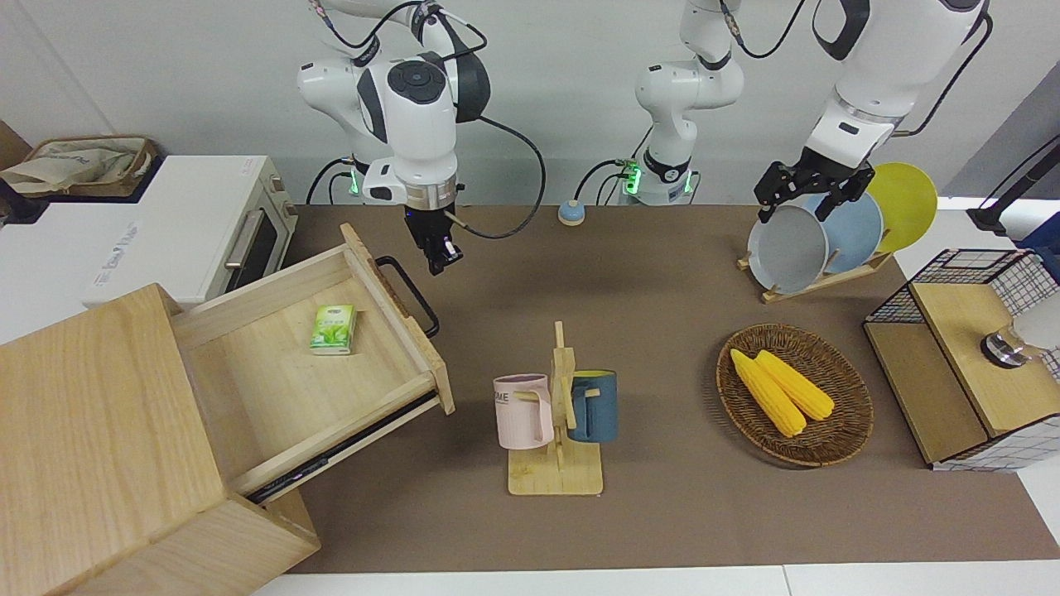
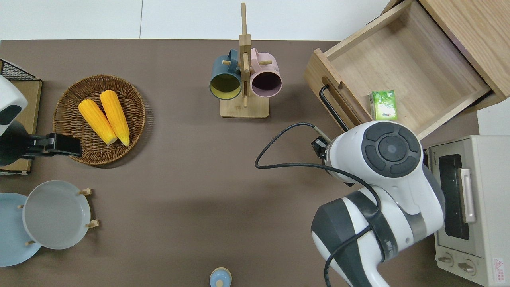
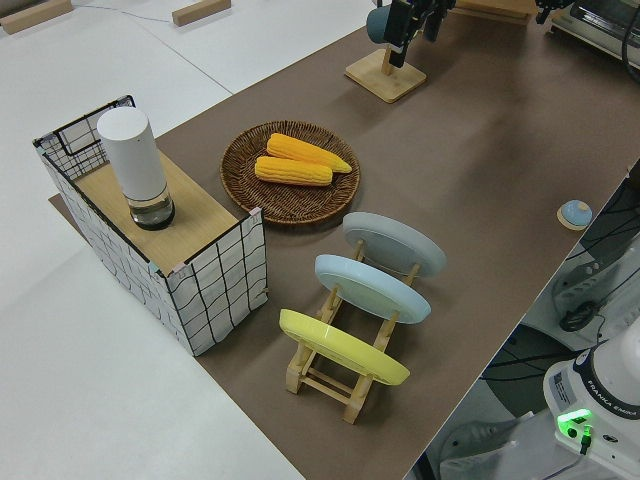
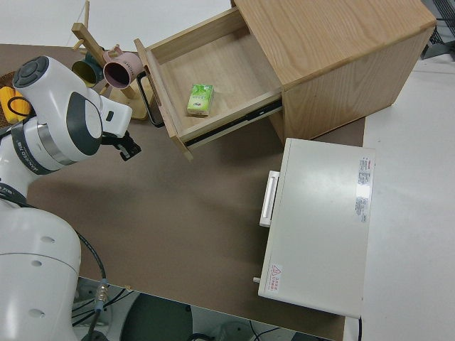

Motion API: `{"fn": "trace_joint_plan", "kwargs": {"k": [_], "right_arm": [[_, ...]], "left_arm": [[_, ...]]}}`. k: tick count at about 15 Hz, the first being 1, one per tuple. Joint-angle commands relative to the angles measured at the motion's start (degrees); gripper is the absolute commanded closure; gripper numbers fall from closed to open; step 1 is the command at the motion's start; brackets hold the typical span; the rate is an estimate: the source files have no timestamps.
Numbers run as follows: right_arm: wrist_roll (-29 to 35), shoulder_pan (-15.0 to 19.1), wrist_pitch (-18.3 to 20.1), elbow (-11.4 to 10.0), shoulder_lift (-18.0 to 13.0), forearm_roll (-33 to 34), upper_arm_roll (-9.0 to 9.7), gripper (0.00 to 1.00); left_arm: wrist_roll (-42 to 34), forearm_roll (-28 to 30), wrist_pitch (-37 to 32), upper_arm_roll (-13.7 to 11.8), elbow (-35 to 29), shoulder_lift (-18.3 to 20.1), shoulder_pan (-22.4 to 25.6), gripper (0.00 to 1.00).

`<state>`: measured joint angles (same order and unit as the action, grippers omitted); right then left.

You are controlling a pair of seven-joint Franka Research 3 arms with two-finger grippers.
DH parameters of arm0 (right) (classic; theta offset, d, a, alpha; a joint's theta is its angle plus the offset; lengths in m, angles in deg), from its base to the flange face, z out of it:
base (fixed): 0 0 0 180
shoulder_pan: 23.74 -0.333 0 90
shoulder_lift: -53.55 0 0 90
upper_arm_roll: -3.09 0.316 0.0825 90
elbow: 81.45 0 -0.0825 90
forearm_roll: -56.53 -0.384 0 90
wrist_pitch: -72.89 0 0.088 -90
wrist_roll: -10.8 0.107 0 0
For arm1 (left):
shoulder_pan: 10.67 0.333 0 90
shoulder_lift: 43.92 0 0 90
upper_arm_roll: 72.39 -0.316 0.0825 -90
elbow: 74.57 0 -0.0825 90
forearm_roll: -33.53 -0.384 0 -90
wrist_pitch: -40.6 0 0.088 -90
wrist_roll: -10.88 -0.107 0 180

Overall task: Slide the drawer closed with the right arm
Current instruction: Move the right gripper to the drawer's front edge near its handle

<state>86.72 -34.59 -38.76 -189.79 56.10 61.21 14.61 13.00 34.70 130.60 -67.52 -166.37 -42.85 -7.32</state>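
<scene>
**Brown table, open drawer, a push to come**

Brown table (image 1: 662, 273) under two white arms, with a big light-wood cabinet (image 1: 99, 430) at the right arm's end. Juts well out of that cabinet: the wide shallow light-wood drawer (image 1: 273, 397), set at an angle to the table edge, its front panel facing the robots and the middle of the table. Carries a black metal bar handle (image 1: 411, 295) on that front and one small green packet (image 1: 333, 329) lying flat inside, near the front panel.

Hangs over the table just beside the handle's end nearer the robots, touching nothing: the right arm's black tool (image 1: 439, 255), pointing down. Spread or pressed together? Pressed together. Parked at the opposite end: the left arm's tool (image 1: 807, 186).

Probably handles as a stiff, fairly light box on the dark runner seen under its side, so should glide straight once started and resist any sideways shove. No need to grip, by this judgement. Better to press flat on the front panel near its middle, or against the bar's centre, pushing along the runners toward the cabinet. Off-centre contact near the corner may rack the box and jam it. Smooth wood may also let the tool skid. Loose packet likely slides a little, harmlessly.
</scene>
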Motion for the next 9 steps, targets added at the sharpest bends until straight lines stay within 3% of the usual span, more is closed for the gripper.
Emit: {"fn": "trace_joint_plan", "kwargs": {"k": [1,9], "right_arm": [[-0.52,0.82,-0.07,3.22,2.46,0.42,0.52,1.0],[-3.59,1.17,0.02,4.72,5.09,0.94,-0.45,1.0]], "left_arm": [[-0.36,-0.73,-0.27,-0.21,0.04,0.51,-0.27,0.0],[-0.36,-0.73,-0.27,-0.12,0.04,0.42,-0.27,0.0]]}}
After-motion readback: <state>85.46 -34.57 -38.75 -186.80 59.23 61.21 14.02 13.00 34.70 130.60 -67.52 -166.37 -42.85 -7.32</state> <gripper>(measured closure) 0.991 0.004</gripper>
